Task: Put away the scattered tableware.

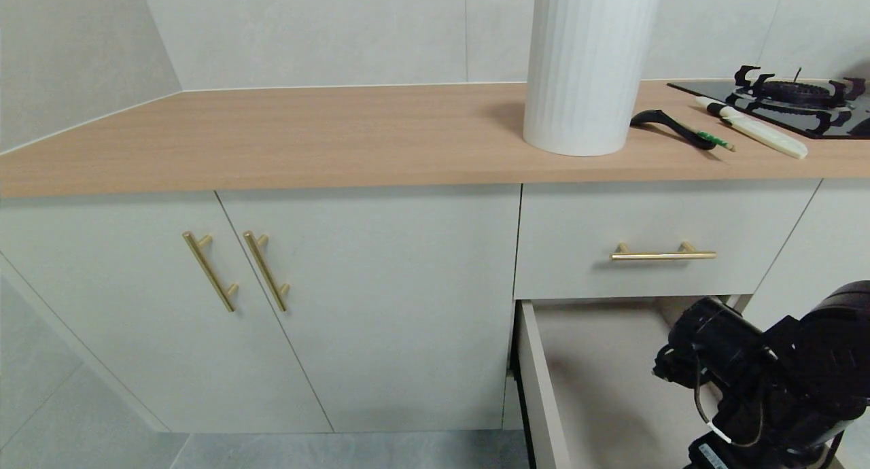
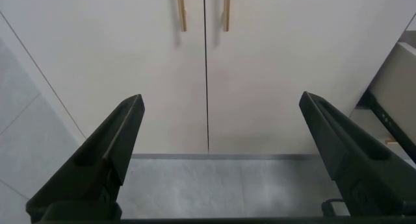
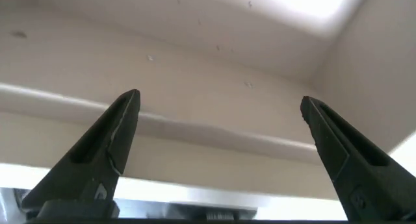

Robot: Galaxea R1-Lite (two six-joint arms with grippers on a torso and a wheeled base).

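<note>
On the wooden countertop (image 1: 306,136), at the right, lie a black spoon (image 1: 669,126), a thin green-handled utensil (image 1: 714,140) and a long white utensil (image 1: 754,128). Below them the lower drawer (image 1: 540,387) stands pulled out, its pale bottom bare where it shows. My right arm (image 1: 768,380) hangs over that drawer. My right gripper (image 3: 221,100) is open, with nothing between its fingers, and faces the drawer's inner wall (image 3: 214,68). My left gripper (image 2: 221,104) is open and empty, held low in front of the double cabinet doors (image 2: 208,68).
A tall white ribbed container (image 1: 584,61) stands on the counter beside the spoon. A black gas hob (image 1: 795,95) sits at the far right. The upper drawer with its gold handle (image 1: 663,254) is closed. Grey floor (image 2: 221,185) lies below the cabinets.
</note>
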